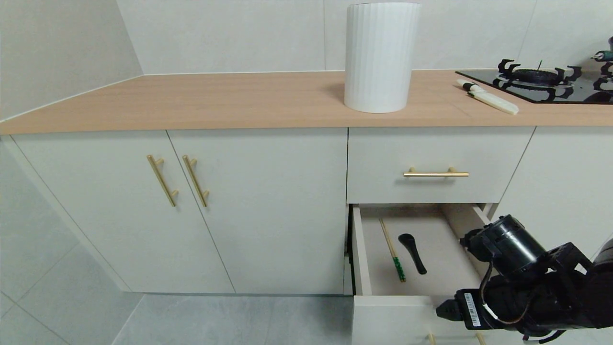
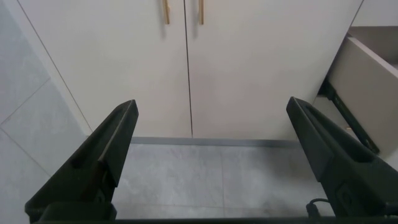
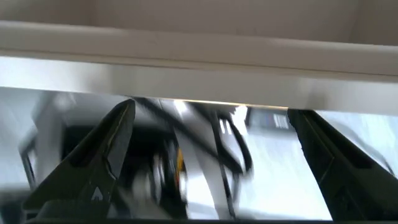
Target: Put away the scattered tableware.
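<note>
Nearest to us, the black right arm (image 1: 527, 282) sits low at the right, over the front right corner of the pulled-out pale drawer (image 1: 361, 258). It hides that corner and part of the drawer's front panel. From its wrist we see the right gripper (image 3: 211, 111) with its jaws spread wide and nothing between them; beyond them run a pale panel edge and a blurred glossy surface that we cannot make out. Inside the drawer lie a pair of wooden chopsticks with green ends (image 1: 392, 256) and, just beside them toward the right, a black spoon (image 1: 413, 253), the two apart and both roughly lengthwise in the drawer. The left gripper (image 2: 211, 106) also has its jaws wide and holds nothing, facing the foot of the white double cabinet doors (image 2: 186, 62) and the grey tiled floor (image 2: 186, 180). Above the open drawer we see a closed white drawer with a brass bar handle (image 1: 436, 174). On the wooden countertop (image 1: 215, 100) stands a tall white ribbed cylinder (image 1: 380, 57), and to its right a white knife (image 1: 488, 98) lies near the black gas hob (image 1: 541, 84).
</note>
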